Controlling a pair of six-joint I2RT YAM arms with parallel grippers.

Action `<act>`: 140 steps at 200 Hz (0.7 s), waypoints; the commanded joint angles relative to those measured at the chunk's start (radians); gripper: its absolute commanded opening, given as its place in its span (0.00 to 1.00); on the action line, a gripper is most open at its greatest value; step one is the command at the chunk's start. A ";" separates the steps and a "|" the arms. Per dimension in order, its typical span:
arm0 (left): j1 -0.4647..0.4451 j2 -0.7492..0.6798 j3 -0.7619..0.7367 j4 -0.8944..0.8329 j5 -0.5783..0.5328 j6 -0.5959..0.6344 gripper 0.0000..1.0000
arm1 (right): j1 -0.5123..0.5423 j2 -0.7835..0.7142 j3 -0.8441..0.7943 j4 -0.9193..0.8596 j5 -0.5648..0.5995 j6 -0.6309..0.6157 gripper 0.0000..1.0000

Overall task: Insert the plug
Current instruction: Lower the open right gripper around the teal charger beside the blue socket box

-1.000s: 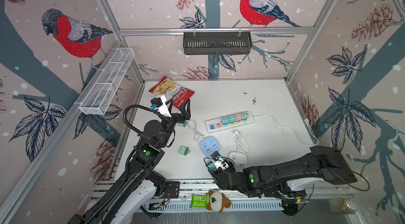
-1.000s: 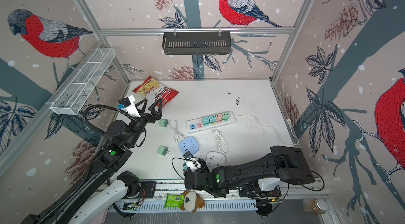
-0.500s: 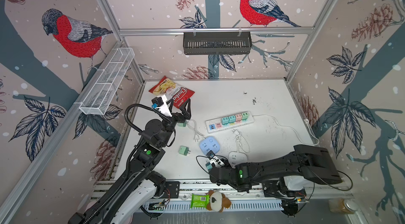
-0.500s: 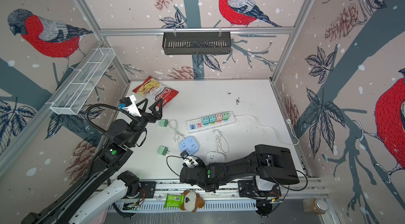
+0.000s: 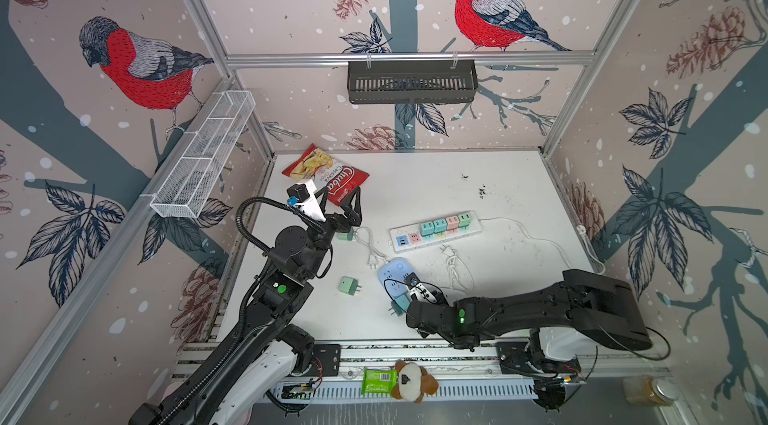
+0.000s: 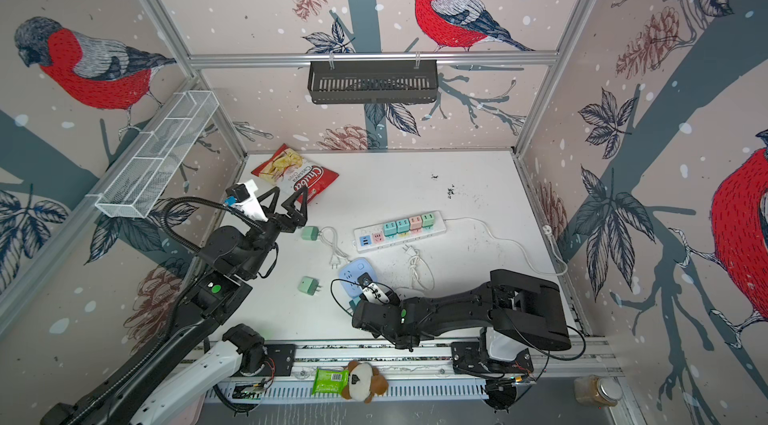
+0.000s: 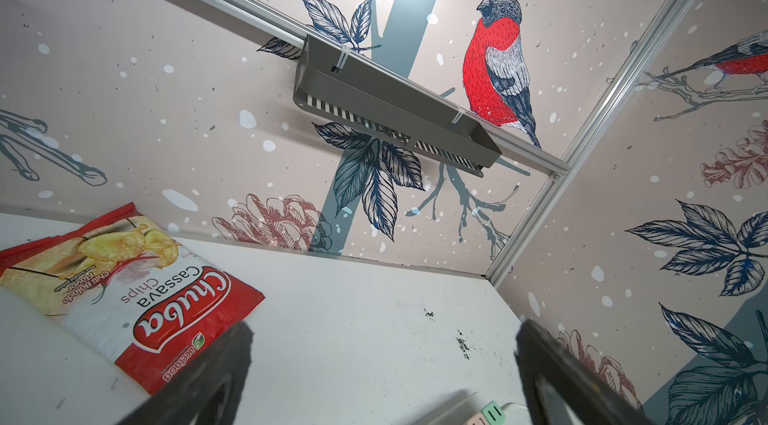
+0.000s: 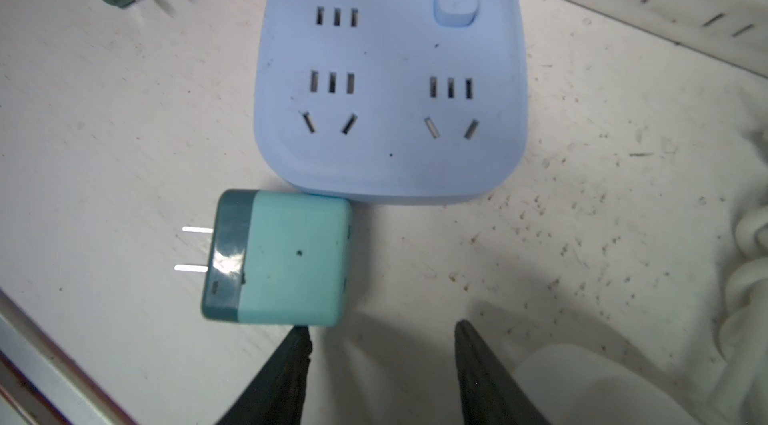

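Right wrist: teal plug [image 8: 291, 256] beside blue socket [image 8: 390, 69]

Teal two-prong plug [image 8: 286, 256] lying on side, prongs bare, just beside pale-blue socket cube [image 8: 390, 69], not inserted.

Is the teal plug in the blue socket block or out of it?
Out. The teal plug lies beside the blue socket block, both prongs bare.

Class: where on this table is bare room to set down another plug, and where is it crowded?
Widest: far tabletop between the chip bag and right wall, behind the white power strip. Smaller: near edge, before the green plug. Crowded: around the blue socket block and cords.
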 commanded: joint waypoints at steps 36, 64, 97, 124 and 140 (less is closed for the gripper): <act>0.002 -0.004 0.008 0.024 -0.003 0.018 0.98 | -0.054 0.007 -0.004 0.055 -0.036 -0.008 0.57; 0.002 -0.004 0.008 0.023 -0.002 0.017 0.98 | -0.106 0.025 -0.002 0.098 -0.076 -0.015 0.57; 0.002 -0.005 0.008 0.022 0.001 0.018 0.98 | -0.164 0.073 0.034 0.109 -0.116 -0.002 0.56; 0.002 -0.009 0.007 0.024 0.003 0.016 0.98 | -0.164 0.097 0.078 0.092 -0.092 0.006 0.56; 0.002 -0.010 0.007 0.027 0.001 0.020 0.98 | -0.165 0.089 0.092 0.068 -0.069 0.013 0.57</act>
